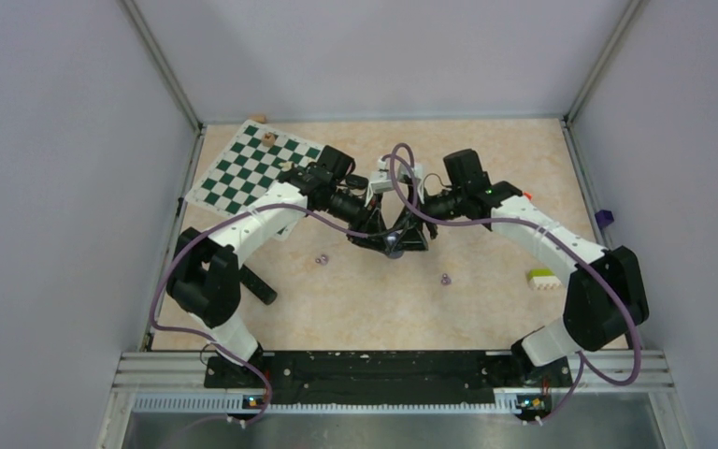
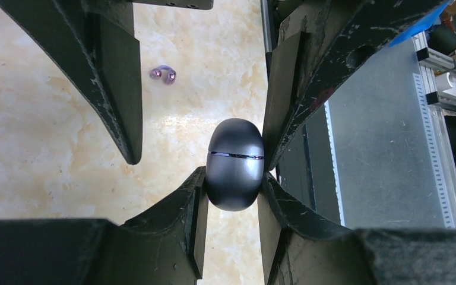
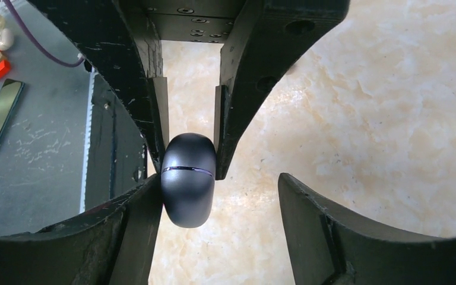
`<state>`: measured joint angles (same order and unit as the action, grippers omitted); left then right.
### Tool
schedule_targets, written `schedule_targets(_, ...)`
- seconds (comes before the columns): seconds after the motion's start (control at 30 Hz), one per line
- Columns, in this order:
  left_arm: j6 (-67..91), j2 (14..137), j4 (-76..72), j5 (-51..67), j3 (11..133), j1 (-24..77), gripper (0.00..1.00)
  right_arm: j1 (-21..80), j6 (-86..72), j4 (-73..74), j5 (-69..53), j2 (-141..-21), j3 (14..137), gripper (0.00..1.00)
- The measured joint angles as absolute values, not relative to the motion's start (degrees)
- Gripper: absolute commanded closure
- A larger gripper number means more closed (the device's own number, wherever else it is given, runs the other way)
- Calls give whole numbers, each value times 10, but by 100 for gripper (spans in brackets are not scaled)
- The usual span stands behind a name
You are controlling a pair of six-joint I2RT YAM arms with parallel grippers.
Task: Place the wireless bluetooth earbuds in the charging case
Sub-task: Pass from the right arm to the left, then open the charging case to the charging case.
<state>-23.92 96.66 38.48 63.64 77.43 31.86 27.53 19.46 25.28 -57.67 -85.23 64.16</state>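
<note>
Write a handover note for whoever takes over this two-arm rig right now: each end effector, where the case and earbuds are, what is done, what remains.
Left end effector: shut on the dark grey charging case, whose lid is closed.
Right end effector: open, one finger against the case, the other apart.
Earbuds: a pale purple earbud lies on the table left of the case, and a second purple earbud lies to its right. No black earbuds are visible.
Done: case gripped.
Left: open the lid, insert the earbuds.

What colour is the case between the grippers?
Glossy dark grey charging case; shows best in the left wrist view.
</note>
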Motion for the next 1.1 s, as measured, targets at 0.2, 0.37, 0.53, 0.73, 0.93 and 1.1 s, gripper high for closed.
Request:
schedule_targets(0.2, -239, 967, 385, 637, 774, 319, 89, 260, 196, 252, -572, -836, 642, 27)
schedule_targets(0.37, -239, 966, 385, 637, 774, 319, 90, 246, 199, 249, -573, -823, 642, 26)
schedule_targets(0.53, -237, 966, 385, 639, 774, 319, 92, 246, 198, 247, -580, -823, 642, 23)
schedule_targets(0.73, -229, 966, 384, 645, 774, 317, 96, 248, 198, 234, -584, -823, 641, 21)
schedule_targets(0.93, -219, 966, 372, 649, 774, 314, 98, 257, 198, 220, -578, -823, 635, 20)
schedule_targets(1.1, -210, 964, 363, 651, 774, 312, 98, 258, 198, 219, -567, -823, 633, 19)
